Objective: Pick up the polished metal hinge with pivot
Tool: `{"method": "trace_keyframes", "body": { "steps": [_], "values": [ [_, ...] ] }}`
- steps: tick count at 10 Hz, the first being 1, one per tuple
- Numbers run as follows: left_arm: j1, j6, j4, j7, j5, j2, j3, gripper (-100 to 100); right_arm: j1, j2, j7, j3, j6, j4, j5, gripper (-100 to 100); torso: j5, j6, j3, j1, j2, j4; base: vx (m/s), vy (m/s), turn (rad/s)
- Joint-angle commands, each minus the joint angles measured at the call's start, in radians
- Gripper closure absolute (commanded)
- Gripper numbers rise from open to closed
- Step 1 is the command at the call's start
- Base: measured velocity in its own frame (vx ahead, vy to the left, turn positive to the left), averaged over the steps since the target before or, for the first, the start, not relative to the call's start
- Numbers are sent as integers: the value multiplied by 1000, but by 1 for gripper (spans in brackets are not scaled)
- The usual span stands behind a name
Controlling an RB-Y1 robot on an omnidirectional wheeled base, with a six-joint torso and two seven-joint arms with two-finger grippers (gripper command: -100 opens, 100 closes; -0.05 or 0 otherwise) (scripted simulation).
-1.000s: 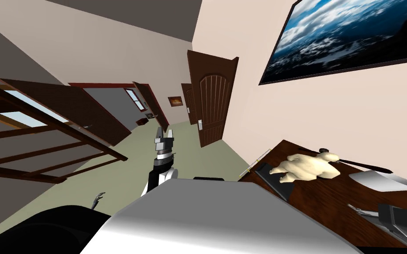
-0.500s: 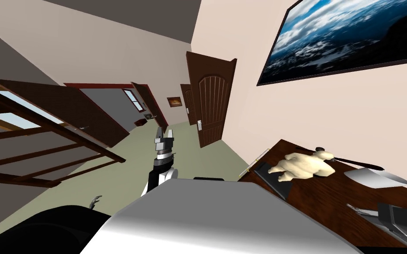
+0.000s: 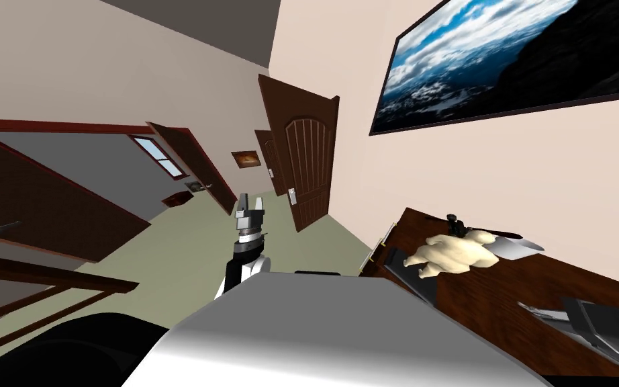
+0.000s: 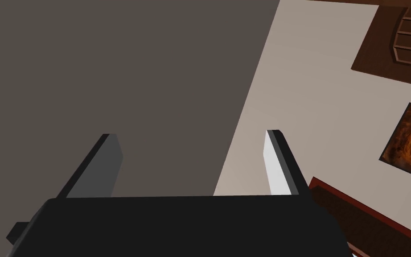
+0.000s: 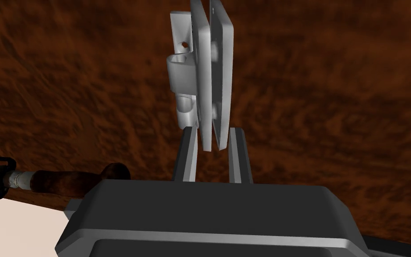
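The hinge (image 5: 202,76) is a pale grey metal piece of two flat leaves with screw holes and a round pivot barrel. My right gripper (image 5: 212,134) is shut on its lower end, one finger pressing each leaf, with the brown wooden table (image 5: 334,89) behind it. In the head view the right gripper (image 3: 560,314) lies low over the table (image 3: 503,295) at the far right, with the hinge (image 3: 536,310) sticking out of it. My left gripper (image 3: 250,203) stands upright in front of my chest, open and holding nothing (image 4: 193,147).
A raw plucked chicken (image 3: 449,254) lies on the table beside a grey cleaver (image 3: 513,247) and a dark flat board (image 3: 409,272). A brown wooden handle (image 5: 66,180) lies close to the right gripper. Dark doors (image 3: 308,161) line the hallway ahead.
The whole head view has swung, so I have turned: the doors and the table have slid left. The hands hold the same places in front of me.
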Motion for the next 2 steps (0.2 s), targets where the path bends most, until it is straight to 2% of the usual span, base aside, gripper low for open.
{"method": "trace_keyframes", "body": {
  "steps": [1, 2],
  "values": [
    [0, 0, 0, 0, 0, 0, 0, 0, 0, 0, 0, 0, 0, 0, 0, 100, 0, 0, 0, 0, 0, 0, 80, 2, -57],
    [0, 0, 0, 0, 0, 0, 0, 0, 1, -1, 4, 0, -1, -1, 0, 0, -1, -2, 2, -1, 4, 1, 13, 2, 13]
  ]
}}
